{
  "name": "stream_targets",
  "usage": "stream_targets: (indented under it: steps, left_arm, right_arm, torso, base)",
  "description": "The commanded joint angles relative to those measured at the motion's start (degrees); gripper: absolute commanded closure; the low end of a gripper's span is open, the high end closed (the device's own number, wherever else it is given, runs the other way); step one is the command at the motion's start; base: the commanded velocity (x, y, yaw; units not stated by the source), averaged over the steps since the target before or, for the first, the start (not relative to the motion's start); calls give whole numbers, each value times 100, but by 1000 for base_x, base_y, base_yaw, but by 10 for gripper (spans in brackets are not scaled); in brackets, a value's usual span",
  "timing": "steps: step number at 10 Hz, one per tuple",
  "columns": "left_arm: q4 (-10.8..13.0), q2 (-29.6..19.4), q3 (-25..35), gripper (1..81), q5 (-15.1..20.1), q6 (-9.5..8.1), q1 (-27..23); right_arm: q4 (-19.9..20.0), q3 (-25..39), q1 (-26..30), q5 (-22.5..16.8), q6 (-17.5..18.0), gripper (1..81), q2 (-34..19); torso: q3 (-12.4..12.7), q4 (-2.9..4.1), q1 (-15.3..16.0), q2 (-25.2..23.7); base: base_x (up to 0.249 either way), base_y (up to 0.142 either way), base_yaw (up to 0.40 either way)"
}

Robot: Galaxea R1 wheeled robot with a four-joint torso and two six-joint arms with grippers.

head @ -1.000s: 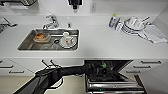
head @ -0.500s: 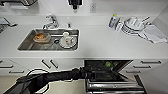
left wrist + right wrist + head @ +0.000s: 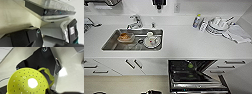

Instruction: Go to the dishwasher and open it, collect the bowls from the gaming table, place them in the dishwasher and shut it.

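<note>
The head view is looking down on a white counter (image 3: 184,42) running across the middle of the frame. A steel sink (image 3: 111,42) is sitting in its left half, holding an orange bowl (image 3: 124,37) toward its left end and white crockery (image 3: 152,41) toward its right end, with a tap (image 3: 135,21) rising behind it. At the upper right of the frame, stacked white plates (image 3: 216,25) are resting on the counter beside a bottle (image 3: 197,20) and a folded cloth (image 3: 240,33).

Below the counter, right of center, the dishwasher (image 3: 194,75) is standing open, its door (image 3: 199,86) hanging down toward the bottom edge. A lime green bowl (image 3: 190,65) is lying in the dark rack near the top of the opening. White cabinet doors (image 3: 134,65) are lining the lower left of the frame.

In the left wrist view, the edge of the door (image 3: 58,12) with its small lights is crossing the upper part of the frame; whether the left gripper is open or closed cannot be told.

In the right wrist view, a lime green perforated bowl with a loop handle (image 3: 27,82) is lying large at the lower left of the frame, against a dark surface with pale floor (image 3: 71,72) around it. Whether the right gripper is gripping it cannot be told.
</note>
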Motion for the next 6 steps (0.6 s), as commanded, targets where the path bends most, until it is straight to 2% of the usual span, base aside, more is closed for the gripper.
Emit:
stream_targets:
  steps: [1, 3, 4, 6]
  left_arm:
    - [1091, -619, 619, 10, -22, 173, 1149]
    - [1258, -655, 164, 10, -109, 182, 1800]
    - [1426, -645, -258, 10, -450, 182, 2142]
    - [1461, -611, -1092, 10, -1267, 182, 2670]
  right_arm:
    - [-41, 1058, 486, -320, 347, 811, -956]
    - [-41, 1497, 838, -372, 566, 811, -1273]
    - [-41, 1674, 1040, -478, 672, 811, -1396]
    - [-41, 1973, 1444, -697, 856, 811, -1599]
  torso:
    - [0, 0, 0, 0]
    - [0, 0, 0, 0]
    - [0, 0, 0, 0]
    - [0, 0, 0, 0]
  base:
    - [0, 0, 0]
    - [0, 0, 0]
    - [0, 0, 0]
    - [0, 0, 0]
